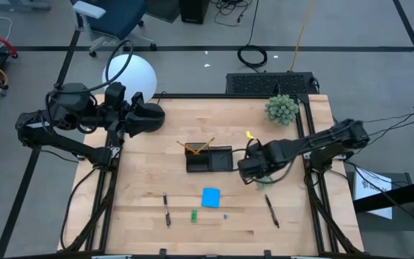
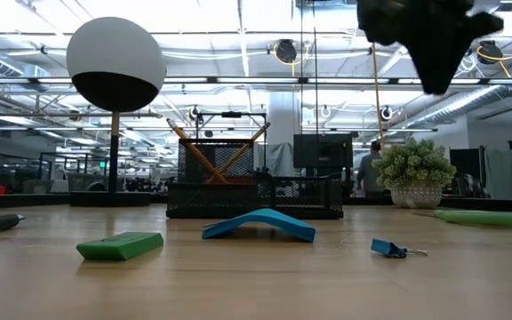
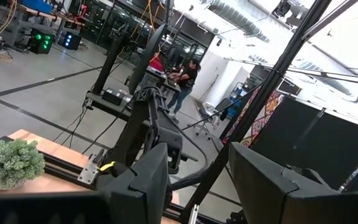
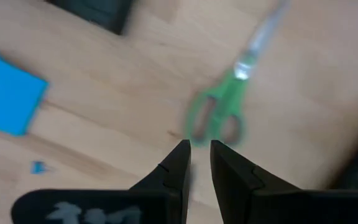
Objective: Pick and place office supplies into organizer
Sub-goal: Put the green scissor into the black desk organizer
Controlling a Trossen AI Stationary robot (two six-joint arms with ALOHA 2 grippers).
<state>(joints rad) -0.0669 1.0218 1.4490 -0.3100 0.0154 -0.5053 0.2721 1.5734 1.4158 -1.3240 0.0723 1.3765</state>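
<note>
**Ana:** Left gripper first: it waits up by the lamp base at the far left of the table, fingers parted and empty. What about the other one?

**Ben:** Right gripper hangs just right of the organizer, its fingers drawn nearly together with only a narrow gap, nothing between them. Its wrist view looks down on the green-handled scissors, lying flat on the wood just ahead of the tips.

**Ana:** So how far along?

**Ben:** Early, I'd judge. Only the pencils stand crossed in the organizer's cup. Going left to right along the near edge, a black pen, the green piece, the blue note pad, a tiny blue clip and a second pen are all loose on the table.

**Ana:** And the surroundings?

**Ben:** Pale wood planks in a black frame, with a fuzzy plant at the far right corner. Beyond lies an open workshop with grey floor, cables and a person standing far off.
</note>
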